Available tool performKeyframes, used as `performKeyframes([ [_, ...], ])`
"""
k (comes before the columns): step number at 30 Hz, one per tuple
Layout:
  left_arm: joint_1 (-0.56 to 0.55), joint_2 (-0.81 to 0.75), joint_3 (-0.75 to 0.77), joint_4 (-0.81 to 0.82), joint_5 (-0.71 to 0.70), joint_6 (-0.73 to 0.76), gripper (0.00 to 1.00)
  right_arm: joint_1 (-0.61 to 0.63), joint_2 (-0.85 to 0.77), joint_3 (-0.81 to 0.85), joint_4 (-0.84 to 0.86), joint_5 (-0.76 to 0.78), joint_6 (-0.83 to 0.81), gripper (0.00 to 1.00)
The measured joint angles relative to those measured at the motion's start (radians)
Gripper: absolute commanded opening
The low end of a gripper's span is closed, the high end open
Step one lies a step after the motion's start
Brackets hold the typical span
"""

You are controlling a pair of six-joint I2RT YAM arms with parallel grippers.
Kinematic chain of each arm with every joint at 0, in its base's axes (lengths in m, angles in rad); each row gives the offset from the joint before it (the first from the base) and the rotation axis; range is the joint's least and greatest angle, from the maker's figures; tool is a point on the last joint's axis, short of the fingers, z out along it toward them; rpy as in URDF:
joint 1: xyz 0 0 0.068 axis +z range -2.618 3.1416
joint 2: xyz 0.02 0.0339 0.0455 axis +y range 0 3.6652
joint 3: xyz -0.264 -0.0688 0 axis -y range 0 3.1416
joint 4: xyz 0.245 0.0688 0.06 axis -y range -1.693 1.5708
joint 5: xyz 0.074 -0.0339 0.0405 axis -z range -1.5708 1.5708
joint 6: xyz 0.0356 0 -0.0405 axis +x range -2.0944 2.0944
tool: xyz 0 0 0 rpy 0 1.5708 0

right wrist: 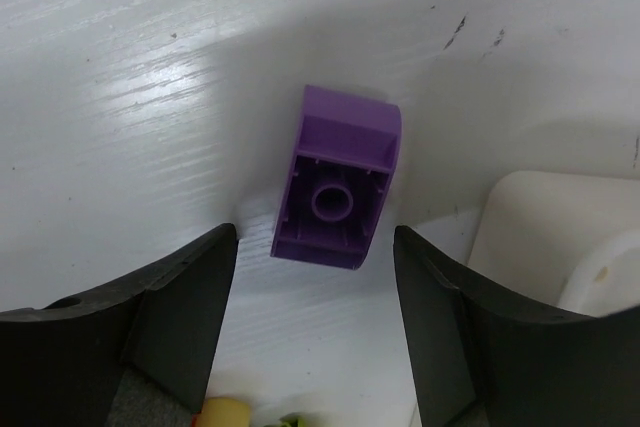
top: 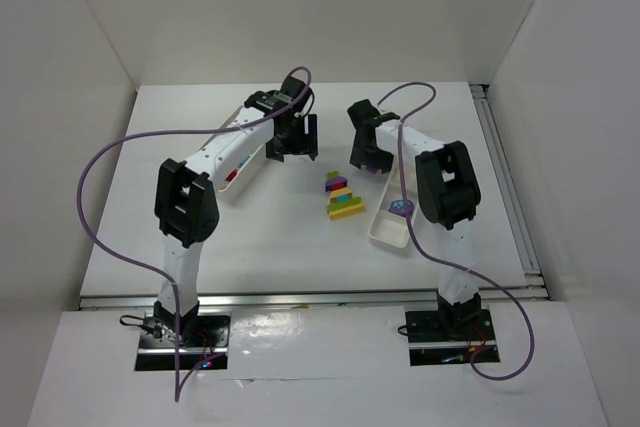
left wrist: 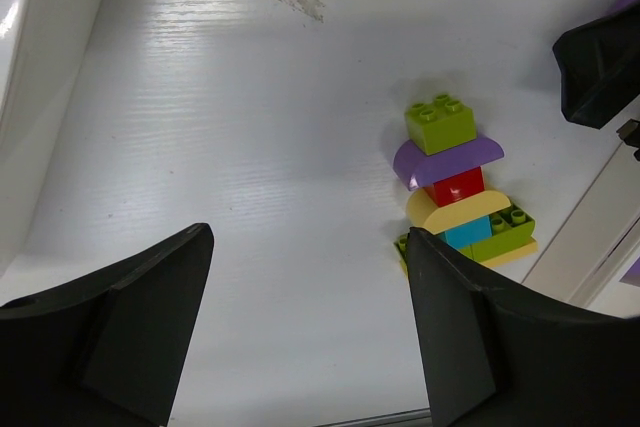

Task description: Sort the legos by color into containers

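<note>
My right claw (right wrist: 315, 277) is spread wide, straddling a purple brick (right wrist: 340, 177) lying hollow-side-up on the table (right wrist: 120, 67), near the tray (right wrist: 540, 217). Looks light, rigid, slick; pinch its flat side walls. Left claw (left wrist: 310, 247) is spread too.

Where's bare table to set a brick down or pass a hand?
Bare: the near strip of table in front of the brick stack, and the far strip behind the left gripper and right gripper. Crowded: the middle, where stack, small tray and purple brick sit close.
</note>
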Motion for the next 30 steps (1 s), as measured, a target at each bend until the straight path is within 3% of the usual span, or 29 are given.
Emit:
performKeyframes([
  [3,0.000,0.000,0.000,0.000,-0.002,0.000,0.88,-0.006,0.001,0.000,0.013,-0.003,-0.005,0.64],
  [4,0.000,0.000,0.000,0.000,-0.002,0.000,0.88,-0.008,0.001,0.000,0.021,-0.006,-0.007,0.56],
  [8,0.000,0.000,0.000,0.000,-0.006,0.000,0.88,-0.016,-0.004,-0.015,0.079,-0.029,-0.034,0.41],
  [11,0.000,0.000,0.000,0.000,-0.016,-0.001,0.87,-0.014,-0.045,-0.070,0.124,-0.047,-0.055,0.36],
  [16,0.007,0.000,0.000,-0.005,-0.035,-0.002,0.87,-0.003,-0.231,-0.209,0.143,-0.029,-0.072,0.36],
  [23,0.021,0.000,0.003,-0.009,-0.027,0.000,0.87,0.000,-0.666,-0.445,0.156,0.062,-0.038,0.36],
  [30,0.021,0.013,0.008,-0.009,-0.012,0.001,0.87,0.000,-0.737,-0.564,0.123,0.088,0.015,0.37],
])
